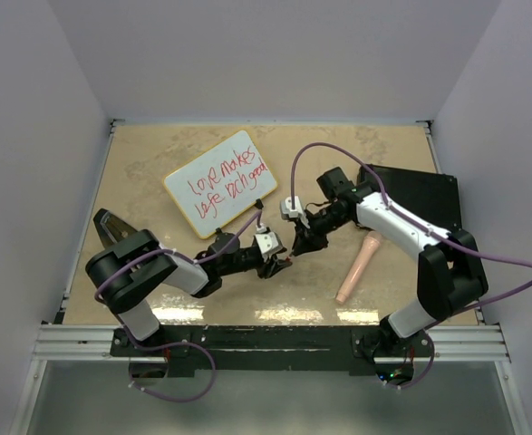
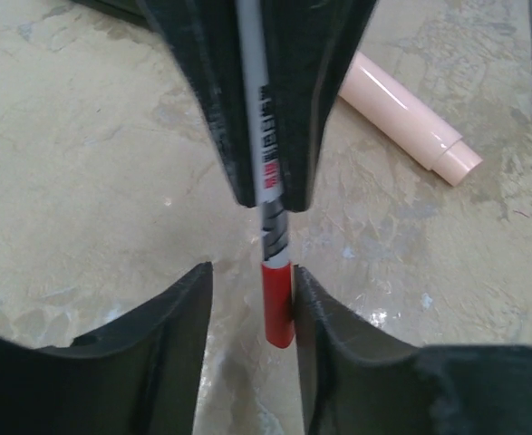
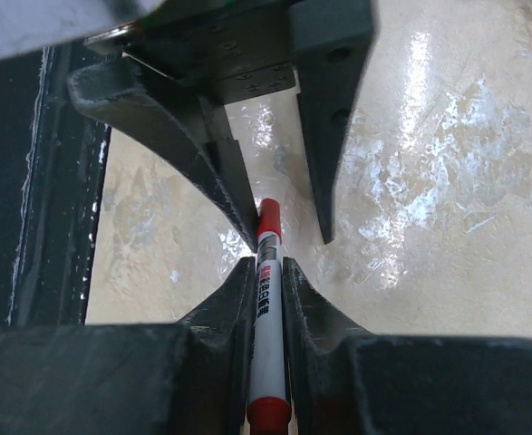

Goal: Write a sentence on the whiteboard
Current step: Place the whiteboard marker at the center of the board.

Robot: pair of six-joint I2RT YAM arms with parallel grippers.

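The whiteboard (image 1: 220,184) lies tilted at the back left of the table, with the sentence (image 1: 229,179) in red marker across it in two lines. My right gripper (image 3: 267,263) is shut on a white marker (image 3: 268,308) with red ends, held above the table in front of the board. My left gripper (image 2: 252,272) faces it, open around the marker's far red end (image 2: 279,304). That end touches one left finger, and a gap shows on the other side. In the top view the two grippers meet tip to tip (image 1: 290,254).
A pale pink cylinder (image 1: 359,265) lies on the table right of the grippers, seen too in the left wrist view (image 2: 411,118). A black case (image 1: 420,195) sits at the back right under the right arm. A dark object (image 1: 111,227) lies at the left edge.
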